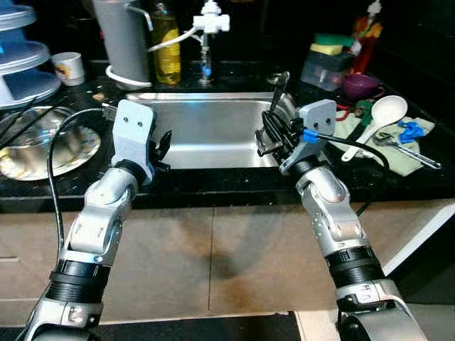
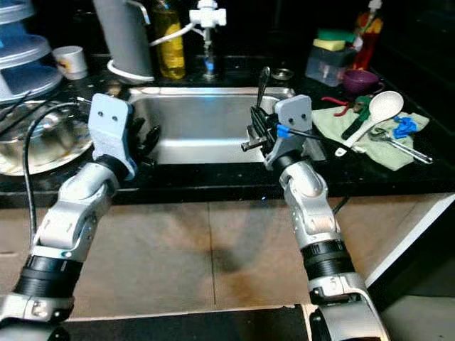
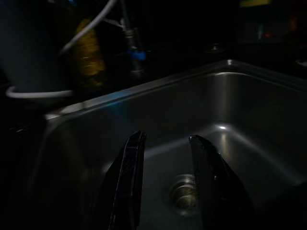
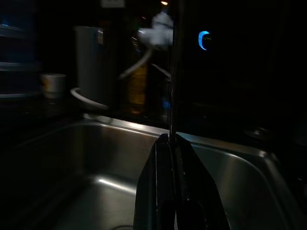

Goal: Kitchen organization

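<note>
A steel sink is set into the black counter in front of me. My right gripper hangs over the sink's right side, shut on a long metal spoon. The spoon stands nearly upright, its bowl end up near the sink's back right corner. In the right wrist view its thin handle rises from between the closed fingers. My left gripper is at the sink's front left edge, open and holding nothing. Its two fingers point down toward the drain.
A green cloth to the sink's right carries a white ladle, tongs and a blue item. Behind it stand a purple bowl and a sponge tub. A faucet, oil bottle and grey jug line the back. Steel bowls sit left.
</note>
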Motion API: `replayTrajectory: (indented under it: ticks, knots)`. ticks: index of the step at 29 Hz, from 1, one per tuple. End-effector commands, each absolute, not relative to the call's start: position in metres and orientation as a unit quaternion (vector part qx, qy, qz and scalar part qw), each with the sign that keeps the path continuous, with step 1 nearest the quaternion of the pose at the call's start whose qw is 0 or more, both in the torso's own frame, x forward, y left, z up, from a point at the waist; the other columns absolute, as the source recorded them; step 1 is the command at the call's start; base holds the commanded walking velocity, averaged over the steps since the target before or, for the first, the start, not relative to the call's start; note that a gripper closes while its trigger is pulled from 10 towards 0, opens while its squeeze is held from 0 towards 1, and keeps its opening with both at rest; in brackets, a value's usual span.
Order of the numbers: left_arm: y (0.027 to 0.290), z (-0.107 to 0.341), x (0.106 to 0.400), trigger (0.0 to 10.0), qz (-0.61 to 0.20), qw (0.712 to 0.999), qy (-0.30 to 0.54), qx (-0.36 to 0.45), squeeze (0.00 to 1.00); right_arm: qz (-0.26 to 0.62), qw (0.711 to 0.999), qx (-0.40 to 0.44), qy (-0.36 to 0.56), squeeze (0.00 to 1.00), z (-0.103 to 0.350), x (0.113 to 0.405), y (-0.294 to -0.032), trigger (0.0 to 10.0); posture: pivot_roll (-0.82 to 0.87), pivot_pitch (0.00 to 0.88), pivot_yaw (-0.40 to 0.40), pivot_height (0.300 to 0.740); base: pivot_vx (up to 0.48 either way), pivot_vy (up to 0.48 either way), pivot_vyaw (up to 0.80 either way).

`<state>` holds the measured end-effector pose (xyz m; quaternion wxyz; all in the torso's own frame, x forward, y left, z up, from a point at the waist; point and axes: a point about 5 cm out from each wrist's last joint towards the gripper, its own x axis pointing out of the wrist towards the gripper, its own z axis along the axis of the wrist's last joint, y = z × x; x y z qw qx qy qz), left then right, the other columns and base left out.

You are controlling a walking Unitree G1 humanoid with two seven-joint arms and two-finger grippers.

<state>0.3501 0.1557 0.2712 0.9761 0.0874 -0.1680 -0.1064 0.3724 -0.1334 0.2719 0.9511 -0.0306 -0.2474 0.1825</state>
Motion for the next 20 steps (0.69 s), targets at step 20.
replayTrajectory:
  ticks: [20]
  knots:
    - [0.151,0.2675,0.3472,10.0,-0.134,0.973,-0.162,0.093,0.0,0.175,0.948,-0.038,-0.263,0.0,0.2722,0.3708,-0.1325,10.0,-0.05,0.103,-0.025,0.74,0.351,0.0,0.0]
